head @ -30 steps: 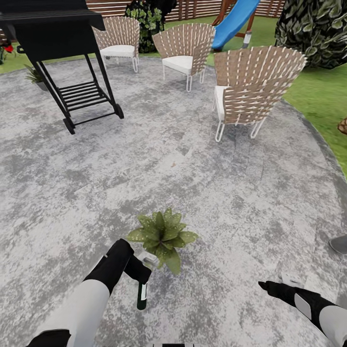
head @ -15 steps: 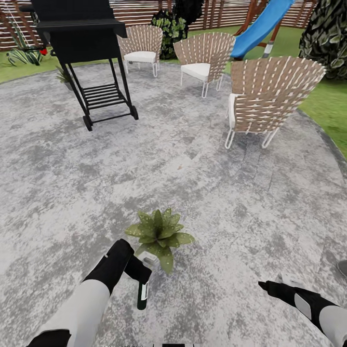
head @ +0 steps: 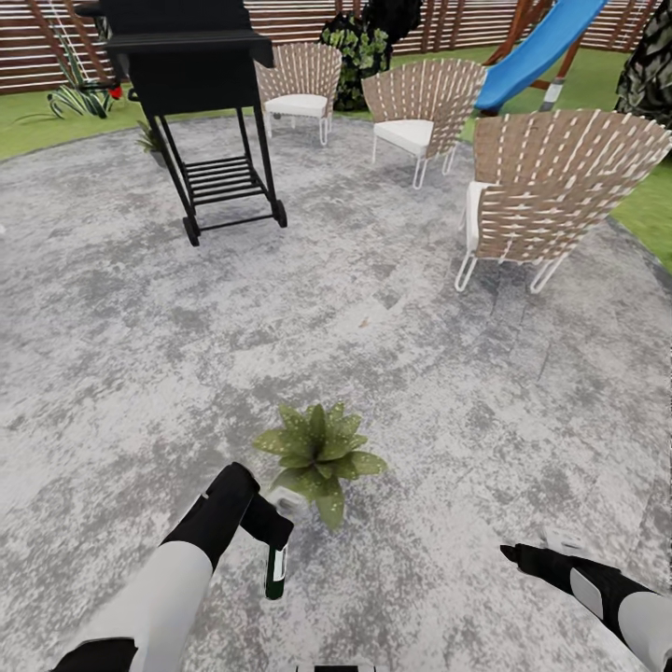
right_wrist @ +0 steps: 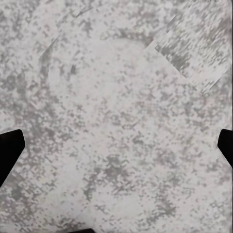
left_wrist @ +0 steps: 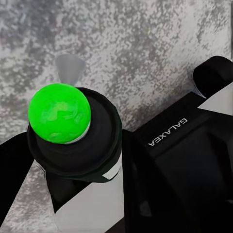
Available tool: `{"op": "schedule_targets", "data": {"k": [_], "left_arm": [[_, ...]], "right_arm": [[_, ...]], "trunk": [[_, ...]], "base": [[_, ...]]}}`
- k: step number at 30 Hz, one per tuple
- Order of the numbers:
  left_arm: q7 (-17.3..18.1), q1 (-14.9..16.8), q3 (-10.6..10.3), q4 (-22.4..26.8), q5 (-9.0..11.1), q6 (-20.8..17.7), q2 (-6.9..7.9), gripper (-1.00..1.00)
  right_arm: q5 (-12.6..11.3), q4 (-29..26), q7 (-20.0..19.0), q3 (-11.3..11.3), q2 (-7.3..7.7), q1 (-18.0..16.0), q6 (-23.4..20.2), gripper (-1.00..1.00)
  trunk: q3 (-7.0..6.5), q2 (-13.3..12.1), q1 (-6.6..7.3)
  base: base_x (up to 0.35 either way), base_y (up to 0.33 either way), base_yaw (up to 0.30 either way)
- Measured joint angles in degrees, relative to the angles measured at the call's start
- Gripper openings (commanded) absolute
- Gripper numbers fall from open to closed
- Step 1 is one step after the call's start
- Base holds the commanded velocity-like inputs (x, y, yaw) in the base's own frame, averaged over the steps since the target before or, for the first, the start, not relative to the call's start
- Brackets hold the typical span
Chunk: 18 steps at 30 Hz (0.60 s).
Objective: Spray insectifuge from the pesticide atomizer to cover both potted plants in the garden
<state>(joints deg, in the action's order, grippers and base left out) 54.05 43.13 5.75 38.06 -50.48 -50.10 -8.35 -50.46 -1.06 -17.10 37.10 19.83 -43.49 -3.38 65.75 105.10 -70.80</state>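
In the head view the pesticide atomizer (head: pixel 274 571), a slim dark-green bottle with a white label, hangs downward from my left gripper (head: pixel 271 532), which is shut on its upper part. The white fitting on that gripper's wrist sits just beside the leaves of a potted plant (head: pixel 319 455), a low green rosette on the paving. The left wrist view shows the atomizer (left_wrist: pixel 73 141) end-on, dark and round with a bright green end. A second small potted plant (head: pixel 149 140) stands far off behind the grill. My right gripper (head: pixel 521 556) hovers open over bare paving (right_wrist: pixel 116 145).
A black grill on wheels (head: pixel 201 84) stands at the far left. Three wicker chairs (head: pixel 546 187) line the far right of the grey patio (head: pixel 140 355). Beyond them are a blue slide (head: pixel 537 47), lawn and a slatted wooden fence (head: pixel 37 56).
The whole view has shifted: grill and chairs slide right and lower in the picture, so the camera moved. Both arms keep their pose, the atomizer still held beside the plant.
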Motion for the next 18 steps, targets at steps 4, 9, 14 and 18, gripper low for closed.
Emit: {"op": "schedule_targets", "data": {"k": [4, 9, 14, 18], "left_arm": [[0.01, -0.01, -0.01, 0.01, 0.00, 0.02, -0.01, -1.00], [0.02, -0.01, -0.01, 0.02, 0.01, 0.01, -0.05, -1.00], [0.02, -0.01, 0.00, 0.03, 0.02, -0.01, -0.07, -1.00], [0.02, -0.02, 0.01, 0.04, 0.02, -0.04, -0.07, -1.00]], "right_arm": [[0.00, 0.02, -0.01, 0.03, -0.01, -0.01, 0.00, 1.00], [0.00, 0.02, -0.01, 0.04, -0.01, -0.02, 0.00, 1.00], [0.01, 0.02, 0.00, 0.04, -0.01, -0.02, 0.00, 1.00], [0.02, 0.01, 0.01, 0.04, -0.02, -0.01, -0.03, 1.00]], "trunk": [[0.00, 0.00, 0.00], [0.00, 0.00, 0.00], [0.00, 0.00, 0.00], [0.00, 0.00, 0.00]], "base": [[0.000, -0.321, 0.092], [0.000, -0.339, 0.238], [0.000, -0.234, 0.254], [0.000, -0.021, 0.254]]}}
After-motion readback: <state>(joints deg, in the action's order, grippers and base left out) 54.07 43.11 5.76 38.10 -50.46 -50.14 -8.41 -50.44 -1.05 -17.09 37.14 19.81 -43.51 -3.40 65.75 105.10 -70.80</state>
